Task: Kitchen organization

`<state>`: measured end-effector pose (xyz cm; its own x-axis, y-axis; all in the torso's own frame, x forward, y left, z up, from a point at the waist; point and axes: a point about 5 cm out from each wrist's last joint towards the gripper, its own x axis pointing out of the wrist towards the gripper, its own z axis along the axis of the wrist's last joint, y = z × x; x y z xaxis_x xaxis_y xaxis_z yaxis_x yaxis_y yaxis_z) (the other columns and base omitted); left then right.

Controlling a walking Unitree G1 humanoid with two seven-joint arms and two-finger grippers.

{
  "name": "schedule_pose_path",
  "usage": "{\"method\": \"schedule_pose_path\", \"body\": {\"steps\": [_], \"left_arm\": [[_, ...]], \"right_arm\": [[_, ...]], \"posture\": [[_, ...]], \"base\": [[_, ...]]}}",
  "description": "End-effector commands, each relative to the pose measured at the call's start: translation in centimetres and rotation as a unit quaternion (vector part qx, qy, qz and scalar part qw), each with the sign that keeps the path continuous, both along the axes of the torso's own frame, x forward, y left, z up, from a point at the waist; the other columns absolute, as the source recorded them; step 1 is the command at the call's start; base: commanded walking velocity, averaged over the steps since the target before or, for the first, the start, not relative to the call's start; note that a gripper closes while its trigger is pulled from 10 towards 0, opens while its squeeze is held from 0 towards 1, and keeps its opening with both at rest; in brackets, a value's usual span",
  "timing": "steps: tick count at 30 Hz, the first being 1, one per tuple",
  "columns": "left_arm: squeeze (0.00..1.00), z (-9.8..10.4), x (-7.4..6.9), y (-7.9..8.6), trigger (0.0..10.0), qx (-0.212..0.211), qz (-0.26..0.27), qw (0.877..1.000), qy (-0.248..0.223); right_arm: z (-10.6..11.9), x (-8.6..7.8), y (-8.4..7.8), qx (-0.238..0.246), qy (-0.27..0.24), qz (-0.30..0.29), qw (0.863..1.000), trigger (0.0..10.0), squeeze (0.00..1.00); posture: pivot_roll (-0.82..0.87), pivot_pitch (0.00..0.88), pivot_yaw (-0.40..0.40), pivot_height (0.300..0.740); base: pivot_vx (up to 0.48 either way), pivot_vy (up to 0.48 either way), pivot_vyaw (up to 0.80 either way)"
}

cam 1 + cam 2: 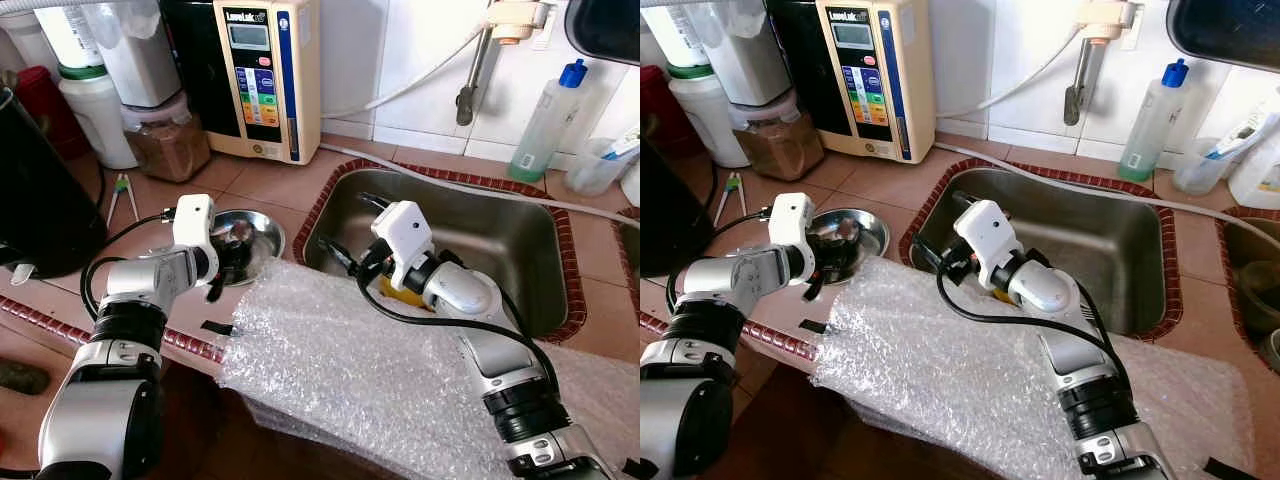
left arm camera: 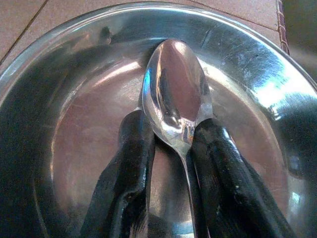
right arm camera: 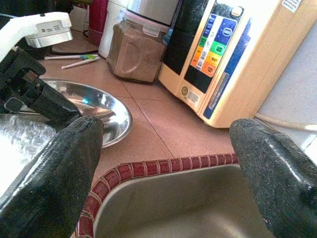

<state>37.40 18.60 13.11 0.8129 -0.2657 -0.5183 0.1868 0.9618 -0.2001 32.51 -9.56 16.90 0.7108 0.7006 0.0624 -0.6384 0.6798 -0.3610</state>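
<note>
A round steel plate (image 1: pixel 264 234) sits on the tiled counter, left of the sink. My left gripper (image 1: pixel 232 256) reaches down into it, shut on the neck of a steel spoon (image 2: pixel 176 89) whose bowl lies over the plate's middle (image 2: pixel 74 129). The black fingers (image 2: pixel 131 158) flank the spoon's handle. My right gripper (image 1: pixel 350 230) hovers open over the left end of the steel sink (image 1: pixel 500 240), fingers (image 3: pixel 59 163) wide apart with nothing between them. Something yellow (image 1: pixel 400 296) lies in the sink under the right wrist, mostly hidden.
A sheet of bubble wrap (image 1: pixel 350 370) covers the counter's front edge. Behind stand a cream water ionizer (image 1: pixel 262 75), a jar of brown powder (image 1: pixel 165 140), a black appliance (image 1: pixel 35 200) and a blue-capped bottle (image 1: pixel 545 125). A hose (image 1: pixel 470 190) crosses behind the sink.
</note>
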Motion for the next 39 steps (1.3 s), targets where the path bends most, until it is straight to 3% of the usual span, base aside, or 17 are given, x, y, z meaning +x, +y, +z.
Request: {"method": "schedule_pose_path", "body": {"steps": [1, 4, 11, 19, 24, 31, 39], "left_arm": [[0.00, -0.8, 0.0, 0.6, 0.0, 0.025, -0.001, 1.000, 0.001], [0.00, -1.1, 0.1, 0.8, 0.0, 0.048, 0.000, 0.999, -0.016], [0.00, -1.3, 0.4, 0.9, 0.0, 0.051, 0.025, 0.998, -0.031], [0.00, -0.8, 1.1, -0.5, 0.0, 0.039, 0.014, 0.997, -0.066], [0.00, 1.2, 1.9, -1.6, 0.0, 0.047, -0.002, 0.990, -0.135], [0.00, 2.4, 2.2, -1.7, 0.0, 0.045, 0.000, 0.986, -0.160], [0.00, 4.9, 2.8, -1.3, 0.0, 0.015, 0.022, 0.973, -0.228]], "right_arm": [[0.1, 0.1, 0.0, -0.004, 0.000, 0.002, 1.000, 10.0, 0.00], [0.1, 0.2, 0.0, -0.005, -0.001, 0.000, 1.000, 10.0, 0.00], [0.0, 0.1, 0.0, -0.003, 0.002, -0.002, 1.000, 10.0, 0.00], [-0.1, 0.0, -0.1, -0.004, 0.004, -0.004, 1.000, 10.0, 0.00], [-0.1, -0.1, -0.3, -0.005, 0.005, -0.005, 1.000, 10.0, 0.00], [-0.2, 0.1, -0.4, -0.006, 0.008, -0.008, 1.000, 10.0, 0.00], [0.0, 0.4, -0.3, -0.007, 0.006, -0.008, 1.000, 10.0, 0.00]], "posture": [[-0.02, 0.000, 0.065, 0.740], [-0.03, 0.000, 0.061, 0.740], [-0.04, 0.000, 0.064, 0.740], [-0.05, 0.000, 0.064, 0.740], [-0.05, 0.000, 0.057, 0.740], [-0.05, 0.000, 0.045, 0.740], [-0.04, 0.000, 0.034, 0.740]], "base": [[0.000, 0.000, 0.00], [0.000, 0.000, 0.00], [0.000, 0.000, 0.00], [0.000, 0.000, 0.00], [0.000, 0.000, 0.00], [0.000, 0.000, 0.00], [0.000, 0.000, 0.00]]}}
